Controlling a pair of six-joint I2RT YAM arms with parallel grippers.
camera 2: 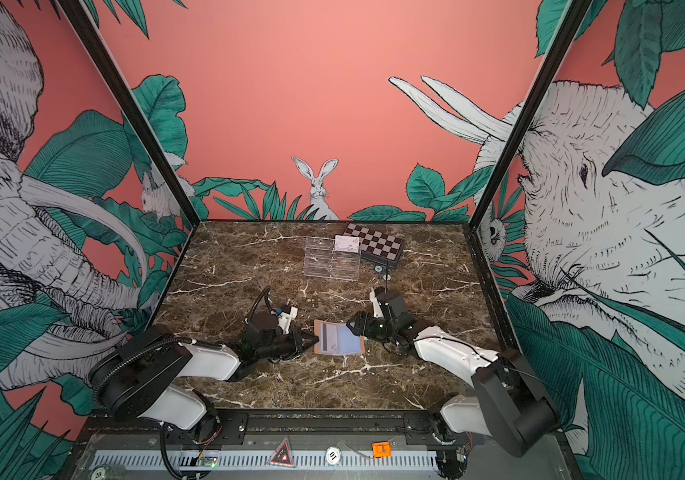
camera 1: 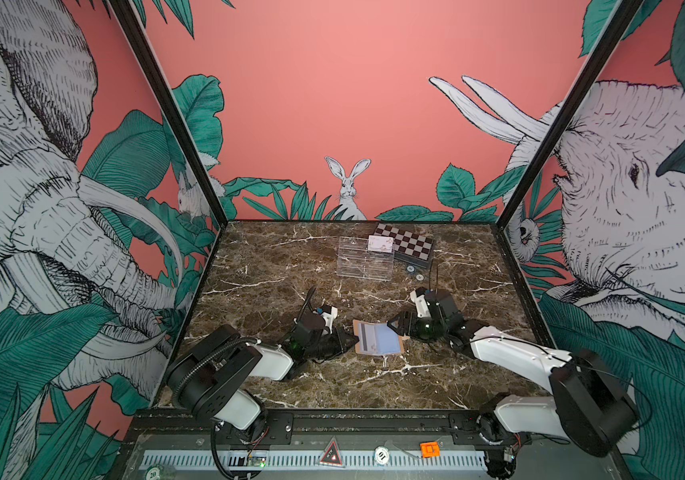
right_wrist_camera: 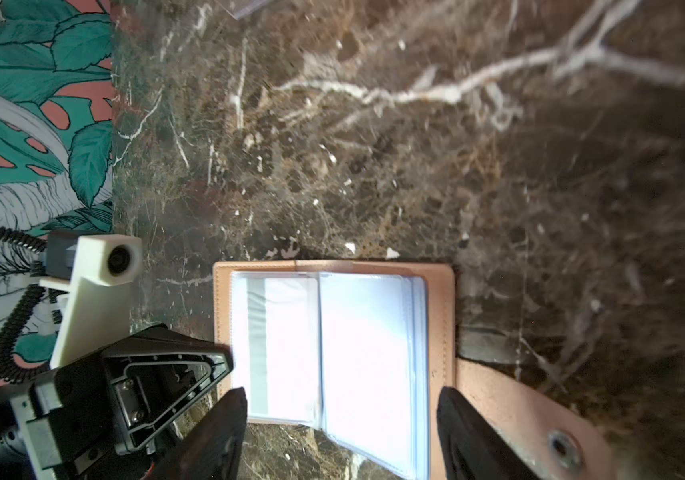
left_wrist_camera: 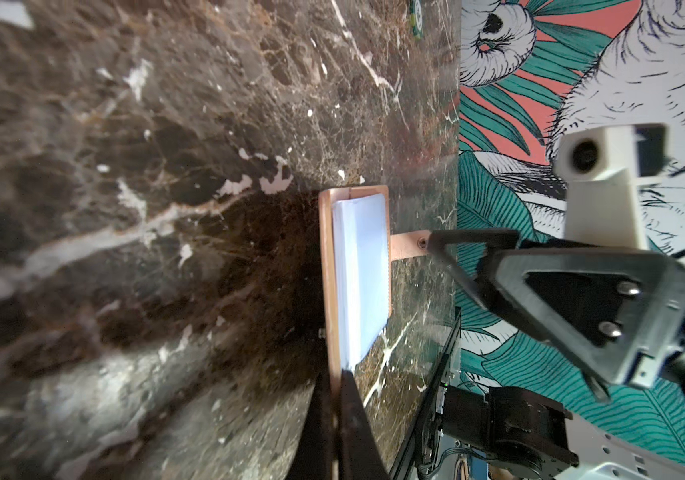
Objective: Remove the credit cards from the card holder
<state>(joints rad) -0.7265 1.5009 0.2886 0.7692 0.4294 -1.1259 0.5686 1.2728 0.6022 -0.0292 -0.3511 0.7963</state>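
Note:
The tan card holder (camera 1: pixel 388 343) (camera 2: pixel 349 345) lies open at the table's middle, pale bluish sleeves up. One credit card (camera 1: pixel 367 336) (right_wrist_camera: pixel 278 345), white with a dark stripe, sits inside the sleeve on the left page. My left gripper (camera 1: pixel 355 341) (left_wrist_camera: pixel 337 399) is shut on the left edge of the holder's cover (left_wrist_camera: pixel 326 270). My right gripper (camera 1: pixel 392 324) (right_wrist_camera: pixel 340 415) is open at the holder's right side, jaws wide on either side of the sleeve stack, touching nothing. The strap tab (right_wrist_camera: pixel 519 407) (left_wrist_camera: pixel 407 247) sticks out beside its finger (right_wrist_camera: pixel 465 428).
A clear acrylic tray (camera 1: pixel 365 262) stands at the back with a white card (camera 1: pixel 380 243) leaning in it. A checkered box (camera 1: pixel 409 245) sits behind it on the right. Two small round tokens (camera 1: pixel 414 272) lie in front of the box.

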